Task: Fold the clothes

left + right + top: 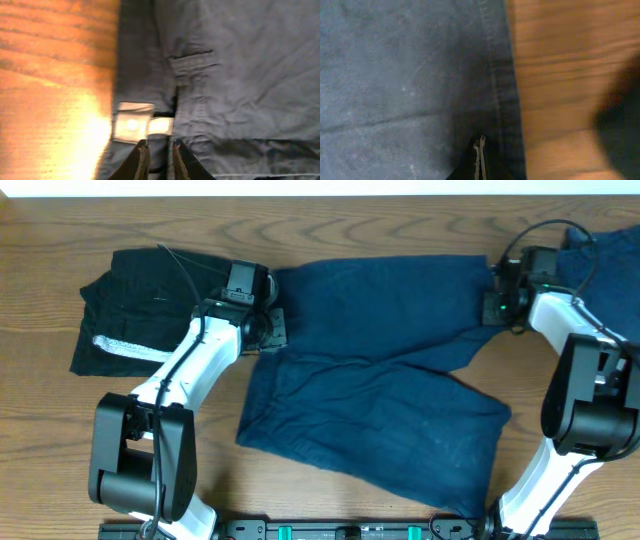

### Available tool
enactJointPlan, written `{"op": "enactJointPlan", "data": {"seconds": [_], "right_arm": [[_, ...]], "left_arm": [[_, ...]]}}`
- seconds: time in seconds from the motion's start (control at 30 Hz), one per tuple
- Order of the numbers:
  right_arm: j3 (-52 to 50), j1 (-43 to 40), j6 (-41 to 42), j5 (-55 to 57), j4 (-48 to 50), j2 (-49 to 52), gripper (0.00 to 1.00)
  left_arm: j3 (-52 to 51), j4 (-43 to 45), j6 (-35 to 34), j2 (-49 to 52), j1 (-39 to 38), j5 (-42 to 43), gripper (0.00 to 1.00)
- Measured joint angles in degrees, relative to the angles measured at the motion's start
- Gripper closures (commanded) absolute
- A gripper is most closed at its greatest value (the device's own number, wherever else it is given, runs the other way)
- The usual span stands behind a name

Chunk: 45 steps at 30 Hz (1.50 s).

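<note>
- Got navy shorts (380, 380) spread across the middle of the wooden desk (60, 440), waistband to the left.
- Also a black garment (140, 305) far left, with a whitish band (130, 348) near its lower edge.
- Seeing the left hand (159, 145) at the waistband, nearly closed, hovering over the shorts beside a pale label (132, 125).
- Seeing the right hand (479, 142) over the shorts' hem, upper right, fingers pressed together; can't tell if cloth's caught.

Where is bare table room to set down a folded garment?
Bare wooden tabletop: the near-left corner, between the folded black cloth garment and the left arm's base; the far strip beyond both garments. Crowded: the middle, under the navy blue cloth shorts, and the right, with the right arm.
</note>
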Motion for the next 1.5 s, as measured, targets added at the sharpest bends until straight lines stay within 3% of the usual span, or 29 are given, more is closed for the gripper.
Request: {"op": "enactJointPlan", "data": {"seconds": [0.13,0.27,0.3,0.37,0.47,0.93,1.0,1.07,1.23,1.3,1.33,1.5], "right_arm": [[0.00,-0.44,-0.66,-1.88,0.87,0.22,0.94],[0.00,-0.39,-0.72,-7.67,1.29,0.57,0.90],[0.00,-0.39,-0.68,-8.92,1.27,0.59,0.87],[0.00,-0.39,-0.55,-10.73,0.94,0.59,0.82],[0.00,-0.39,-0.50,-12.09,0.20,0.61,0.80],[0.02,-0.28,-0.50,-13.62,-0.72,0.61,0.76],[0.07,-0.15,-0.50,-13.64,-0.79,0.61,0.76],[0.07,-0.13,-0.50,-13.64,-0.81,0.61,0.76],[0.07,-0.13,-0.52,-13.64,-0.83,0.61,0.75],[0.07,-0.13,-0.50,-13.64,-0.83,0.61,0.75],[0.07,-0.13,-0.50,-13.64,-0.83,0.61,0.75],[0.07,-0.13,-0.57,-13.64,-0.83,0.61,0.82]], "left_arm": [[0.00,2.01,0.00,0.00,-1.16,0.00,0.81],[0.00,3.43,0.11,0.02,-2.62,0.81,0.74],[0.00,3.23,0.09,0.09,-2.93,1.27,0.71],[0.00,1.88,0.11,0.50,-3.15,2.29,0.55],[0.00,-0.83,0.15,1.29,-2.89,2.86,0.50],[0.00,-3.13,0.50,8.41,-1.11,11.69,0.46],[0.31,-2.54,0.63,9.27,-0.83,13.70,0.50],[0.28,-2.27,0.72,9.44,-0.61,15.58,0.62],[0.26,-2.23,1.07,9.14,-0.26,18.82,0.68],[0.26,-2.32,0.94,8.55,-0.07,19.34,0.79],[0.26,-2.43,0.76,8.09,0.02,19.45,0.93],[0.26,-2.54,1.31,4.20,0.33,20.00,0.94]]}}
